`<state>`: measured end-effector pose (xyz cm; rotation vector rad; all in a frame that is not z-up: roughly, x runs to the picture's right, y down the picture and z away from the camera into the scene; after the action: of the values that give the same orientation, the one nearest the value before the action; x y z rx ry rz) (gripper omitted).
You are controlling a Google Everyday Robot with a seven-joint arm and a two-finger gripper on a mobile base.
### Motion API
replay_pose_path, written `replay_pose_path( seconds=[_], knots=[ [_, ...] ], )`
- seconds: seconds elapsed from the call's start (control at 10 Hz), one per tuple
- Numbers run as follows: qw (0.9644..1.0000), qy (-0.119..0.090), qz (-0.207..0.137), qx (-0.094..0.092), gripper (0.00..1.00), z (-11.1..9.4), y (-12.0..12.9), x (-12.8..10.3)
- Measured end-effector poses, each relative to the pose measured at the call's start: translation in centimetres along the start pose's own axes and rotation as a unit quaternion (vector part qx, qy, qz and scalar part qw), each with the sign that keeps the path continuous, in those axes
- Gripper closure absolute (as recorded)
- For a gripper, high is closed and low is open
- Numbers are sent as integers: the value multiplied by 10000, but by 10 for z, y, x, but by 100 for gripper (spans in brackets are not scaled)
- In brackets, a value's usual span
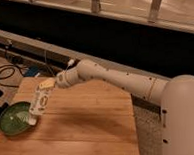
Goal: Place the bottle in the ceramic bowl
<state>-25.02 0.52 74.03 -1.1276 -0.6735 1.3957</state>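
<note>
The white bottle [38, 105] hangs tilted from my gripper [45, 87], which is shut on its upper end. The bottle's lower end is at the right rim of the green ceramic bowl [12, 119], which sits on the wooden table at the left. I cannot tell whether the bottle touches the rim. My white arm [116, 80] reaches in from the lower right across the table's back edge.
The wooden table top [84, 128] fills the lower half of the view; its right edge drops off near the robot's body [184, 121]. Black cables [5, 73] lie on the floor behind the table's left corner. A dark ledge runs along the back.
</note>
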Motion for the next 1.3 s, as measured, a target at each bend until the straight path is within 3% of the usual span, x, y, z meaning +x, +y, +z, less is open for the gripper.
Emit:
replay_pose_path(
  seconds=[0.1, 0.3, 0.5, 0.7, 0.8, 1.0, 1.3],
  knots=[
    [10000, -54, 14, -18, 100, -4, -4, -3],
    [9998, 64, 123, 137, 100, -1, -4, 5],
    [9990, 328, 170, 256, 100, 10, -12, 11],
    [9973, 655, 173, 279, 100, 37, -12, 6],
    [9960, 835, 210, 238, 100, 58, -18, 6],
    [9945, 1009, 218, 147, 100, 84, -30, 3],
    [9918, 1261, 169, -99, 100, 115, -28, -6]
  ],
)
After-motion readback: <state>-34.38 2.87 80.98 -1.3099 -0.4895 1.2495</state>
